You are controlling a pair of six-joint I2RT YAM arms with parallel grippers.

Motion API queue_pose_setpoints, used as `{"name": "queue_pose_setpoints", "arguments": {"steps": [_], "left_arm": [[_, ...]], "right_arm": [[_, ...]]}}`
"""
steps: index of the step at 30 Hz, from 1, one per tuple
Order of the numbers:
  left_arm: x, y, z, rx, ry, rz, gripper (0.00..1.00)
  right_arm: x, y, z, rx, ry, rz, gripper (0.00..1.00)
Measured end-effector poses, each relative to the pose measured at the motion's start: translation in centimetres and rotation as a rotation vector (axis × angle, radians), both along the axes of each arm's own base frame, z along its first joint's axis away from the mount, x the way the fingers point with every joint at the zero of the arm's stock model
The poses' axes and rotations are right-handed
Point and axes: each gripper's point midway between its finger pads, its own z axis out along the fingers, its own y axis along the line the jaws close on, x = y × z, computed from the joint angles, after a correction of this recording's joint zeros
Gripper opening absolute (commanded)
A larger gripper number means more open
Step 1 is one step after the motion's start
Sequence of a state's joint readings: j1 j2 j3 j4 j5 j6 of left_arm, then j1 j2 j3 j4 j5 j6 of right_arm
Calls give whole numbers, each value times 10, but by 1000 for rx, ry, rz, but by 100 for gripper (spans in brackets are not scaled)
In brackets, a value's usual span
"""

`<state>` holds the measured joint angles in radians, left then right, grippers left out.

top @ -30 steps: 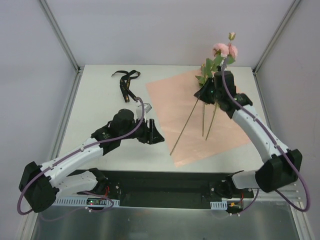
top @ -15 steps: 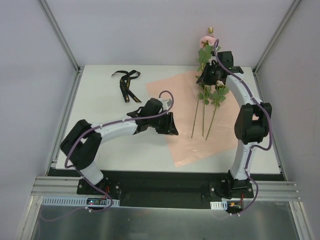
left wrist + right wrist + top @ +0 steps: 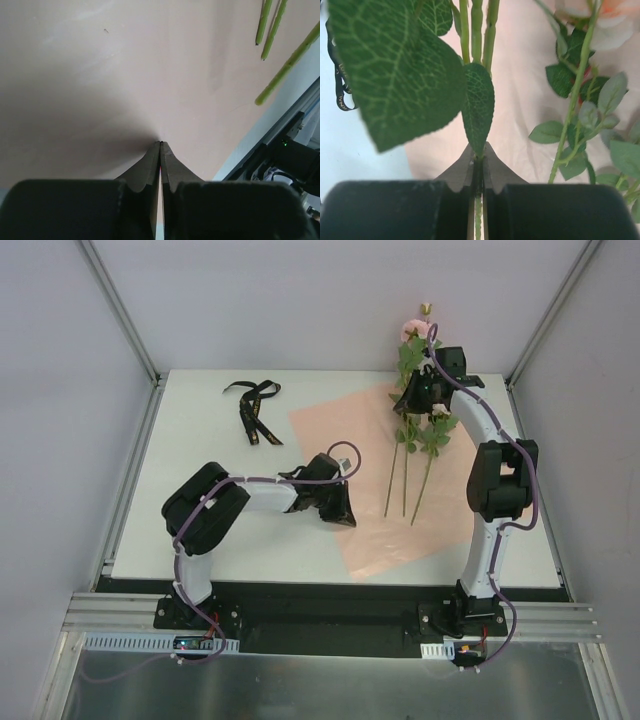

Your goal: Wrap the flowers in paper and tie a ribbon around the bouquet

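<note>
Left pincer (image 3: 160, 145) had its jaws together, and the wrist view suggested a thin pinch on the left edge of the paper (image 3: 375, 530). Right pincer (image 3: 478, 162) was clamped on one stalk of the flowers (image 3: 415, 345). It held the blossom end up at the far right of the sheet, with the stalk tips resting on the pink.

Risks, as judged:
- The sheet is thin. A sideways drag could tear it or pull it from the pinch.
- Only one stalk looked gripped. The others appeared to lie loose, so a folding flap might roll or scatter them.
- The blossoms stood close to the back wall, and a further lift could press them against it.

Room:
- Bare counter (image 3: 200, 455) lay open to the left. The ribbon (image 3: 250, 412) sat left of centre toward the back, close to the sheet.
- The paper's near corner came close to the counter's near edge.
- The right side was tight, with the right arm folded near the frame post.
</note>
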<state>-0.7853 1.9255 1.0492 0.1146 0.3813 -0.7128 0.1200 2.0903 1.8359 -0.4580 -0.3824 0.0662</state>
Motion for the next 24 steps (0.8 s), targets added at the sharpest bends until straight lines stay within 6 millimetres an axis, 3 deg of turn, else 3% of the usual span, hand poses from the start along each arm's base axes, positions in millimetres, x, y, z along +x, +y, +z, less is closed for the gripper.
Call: {"name": "queue_pose_setpoints", "arguments": {"steps": [7,12,15,20,24], "left_arm": [[-25,18,-7,-11,35,53,0],[-54,25,-7,-16,57,49,0],[-63,25,-5,-16,67,43,0],[-74,25,-4,-10,83,33,0],[-80,26,-5,-6,96,35,0]], "right_arm": [[2,2,-7,12,3,-22,1],[-10,9,-36,-3,63,-47,0],[-21,21,-52,-19,110,-42,0],[-26,40,-57,-49,111,-36,0],[-19,40,-67,-80,123,-65,1]]}}
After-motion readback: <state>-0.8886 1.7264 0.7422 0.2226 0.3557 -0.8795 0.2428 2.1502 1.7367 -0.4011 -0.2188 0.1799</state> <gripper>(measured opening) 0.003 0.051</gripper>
